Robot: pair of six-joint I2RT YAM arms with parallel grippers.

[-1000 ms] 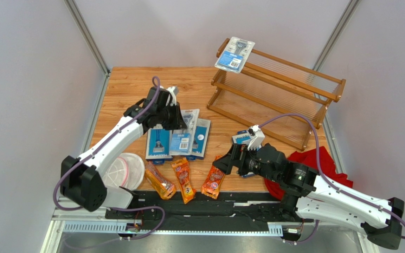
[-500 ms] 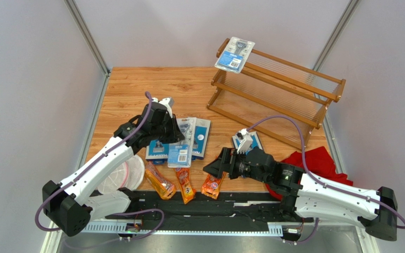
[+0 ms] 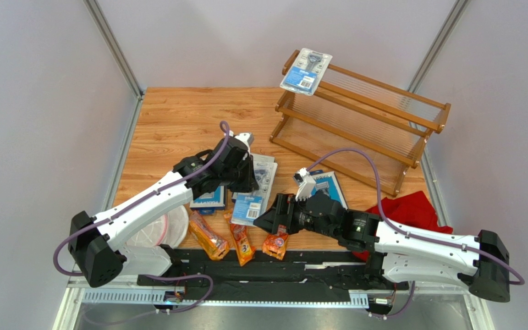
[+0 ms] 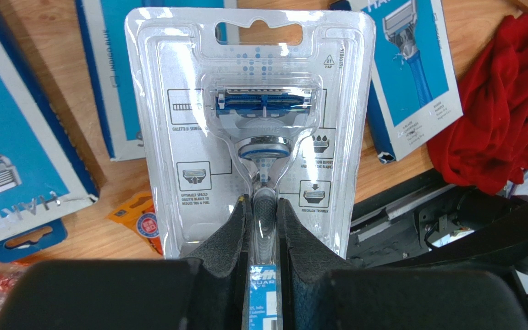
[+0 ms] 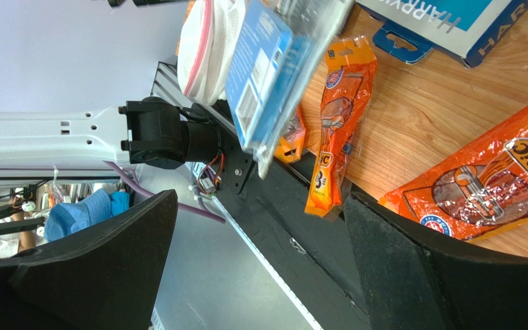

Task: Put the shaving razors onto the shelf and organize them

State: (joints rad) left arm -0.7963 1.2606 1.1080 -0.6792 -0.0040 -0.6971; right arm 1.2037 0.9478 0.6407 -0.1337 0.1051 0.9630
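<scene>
Blister pack (image 4: pixel 249 130) of razor hangs above the desk (image 3: pixel 177 117), clamped near its middle in your left gripper (image 4: pixel 263 206), well apart from the shelf (image 3: pixel 360 118). Your right gripper (image 5: pixel 260 206) gapes wide, grasping nothing, near an orange razor bag (image 5: pixel 484 185).

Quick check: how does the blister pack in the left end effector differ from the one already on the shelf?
The held pack is clamped near its middle by the left end effector. The shelf pack rests free, with nothing gripping it. The held pack is lifted over the front of the table, well short of the shelf. The shelf pack lies across the left end of the top tier. Both are blister-packed razors.
</scene>
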